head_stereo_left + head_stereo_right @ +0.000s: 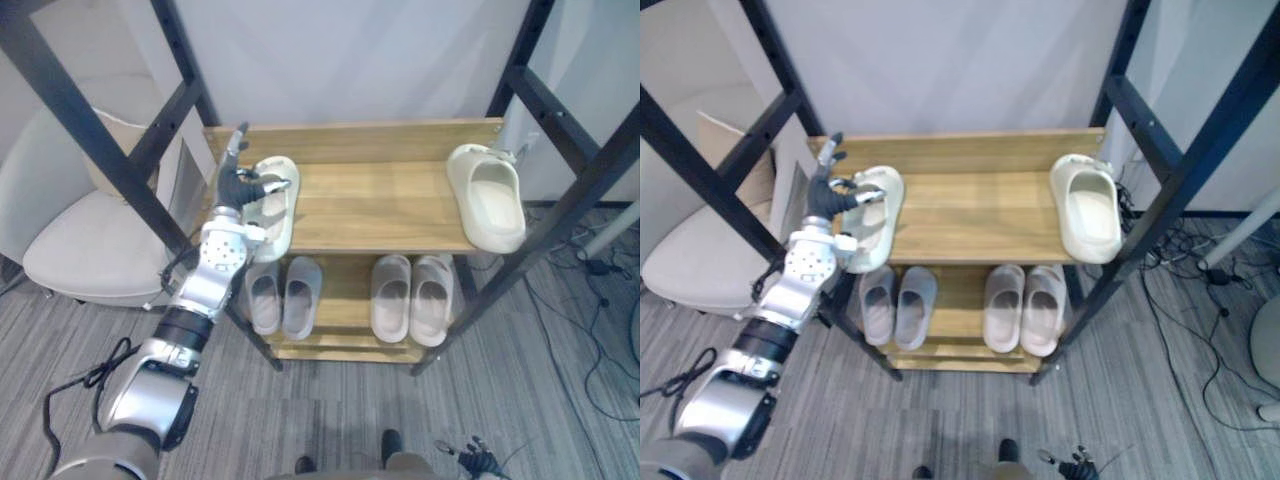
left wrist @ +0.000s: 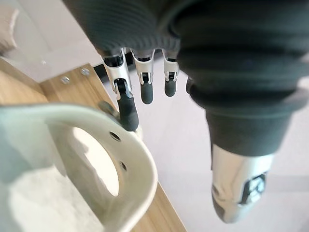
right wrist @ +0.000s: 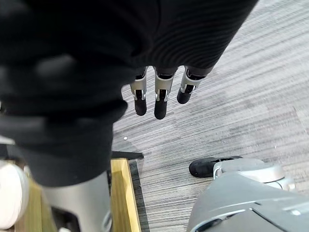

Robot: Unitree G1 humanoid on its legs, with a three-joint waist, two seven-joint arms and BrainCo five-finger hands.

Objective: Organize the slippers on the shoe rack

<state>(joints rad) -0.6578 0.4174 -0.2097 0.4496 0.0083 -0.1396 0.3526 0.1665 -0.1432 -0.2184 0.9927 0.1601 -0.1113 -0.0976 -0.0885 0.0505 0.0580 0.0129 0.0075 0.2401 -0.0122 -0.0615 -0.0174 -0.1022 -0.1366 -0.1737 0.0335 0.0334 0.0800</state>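
Atop rack (image 1: 380, 205), left hand (image 1: 238, 188) against slipper (image 1: 281, 230)

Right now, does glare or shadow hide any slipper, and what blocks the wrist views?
Left eye view: top shelf evenly lit, mild sheen, both cream slippers plain; the lower pairs sit in its shade, yet readable. Left wrist view: the left hand blocks much of it. Right wrist view: the right hand likewise.

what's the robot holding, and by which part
Nothing gripped: straight fingers of the left hand touch the upper band of the left cream slipper; right hand hangs open.
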